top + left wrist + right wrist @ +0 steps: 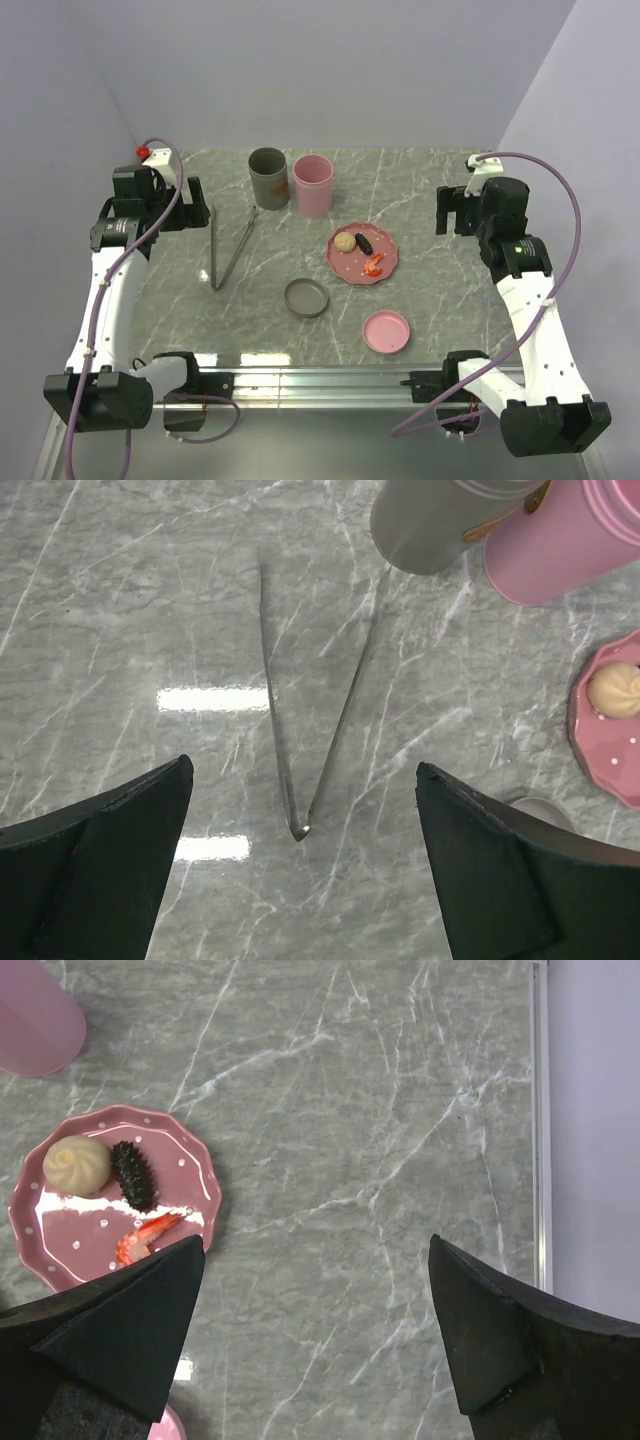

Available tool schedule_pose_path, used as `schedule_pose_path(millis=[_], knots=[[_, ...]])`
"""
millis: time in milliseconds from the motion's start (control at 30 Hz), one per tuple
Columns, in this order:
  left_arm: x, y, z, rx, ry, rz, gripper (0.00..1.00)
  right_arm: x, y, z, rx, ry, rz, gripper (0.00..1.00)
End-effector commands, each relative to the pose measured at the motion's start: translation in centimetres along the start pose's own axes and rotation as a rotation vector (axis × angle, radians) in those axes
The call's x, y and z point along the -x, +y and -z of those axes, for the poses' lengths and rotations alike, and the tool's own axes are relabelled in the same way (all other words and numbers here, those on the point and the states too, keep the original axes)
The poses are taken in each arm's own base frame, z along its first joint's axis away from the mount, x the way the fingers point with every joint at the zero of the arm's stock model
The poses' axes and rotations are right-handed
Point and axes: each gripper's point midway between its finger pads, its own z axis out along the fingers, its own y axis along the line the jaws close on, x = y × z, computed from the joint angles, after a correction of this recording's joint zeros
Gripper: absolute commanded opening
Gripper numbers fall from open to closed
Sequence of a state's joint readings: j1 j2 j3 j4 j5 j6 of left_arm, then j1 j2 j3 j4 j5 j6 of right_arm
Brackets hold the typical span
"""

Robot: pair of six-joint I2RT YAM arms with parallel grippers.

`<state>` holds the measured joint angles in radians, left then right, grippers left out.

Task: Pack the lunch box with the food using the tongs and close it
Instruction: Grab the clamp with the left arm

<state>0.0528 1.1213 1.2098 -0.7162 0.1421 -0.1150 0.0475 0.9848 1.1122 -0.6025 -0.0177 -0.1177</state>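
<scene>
The pink scalloped plate [350, 268] [70, 1225] on the grey marble bench [430, 290] served as reference. On it lay the food: a beige round ball [345, 241] [77, 1164] touching a dark brown oblong piece [363, 241] [132, 1174], with a red-orange shrimp-like piece [373, 264] [145, 1235] nearer the arm bases.

The long slim grey metal tongs [216, 282] [275, 700] lay flat, well left of the plate, arms spread in a V.

The left tool [180, 208] [302, 765] hung over the tongs, fingers fully apart, gripping nothing. The right tool [458, 210] [316, 1240] hung right of the plate, likewise spread wide and unloaded.

Behind the plate stood a grey cylindrical container [268, 177] and a pink cylindrical container [312, 185]. A grey round lid [307, 297] and a pink round lid [386, 331] lay on the near side of the plate.
</scene>
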Motion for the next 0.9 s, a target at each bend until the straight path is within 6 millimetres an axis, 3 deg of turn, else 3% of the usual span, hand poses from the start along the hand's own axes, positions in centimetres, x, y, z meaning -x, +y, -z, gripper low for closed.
schedule_pose_path(millis=[0, 233, 400, 633, 867], knots=[[0.5, 0.6, 0.7, 0.029, -0.042, -0.040, 0.99, 1.9, -0.9, 0.7, -0.042, -0.067, 0.014, 1.00], [-2.4, 1.0, 0.8, 0.026, 0.001, -0.103, 0.99, 1.9, -0.7, 0.5, -0.028, -0.063, 0.022, 1.00], [-7.7, 2.2, -0.9, 0.024, 0.222, -0.183, 0.99, 1.6, -0.1, 0.2, 0.006, -0.045, 0.033, 1.00], [-9.9, 3.0, -2.0, 0.042, 0.285, -0.198, 0.99, 1.6, 0.0, 0.0, 0.018, -0.040, 0.049, 1.00], [-12.7, 3.4, -5.1, 0.063, 0.428, -0.184, 0.99, 1.3, 0.3, -0.3, 0.036, -0.019, 0.052, 1.00]])
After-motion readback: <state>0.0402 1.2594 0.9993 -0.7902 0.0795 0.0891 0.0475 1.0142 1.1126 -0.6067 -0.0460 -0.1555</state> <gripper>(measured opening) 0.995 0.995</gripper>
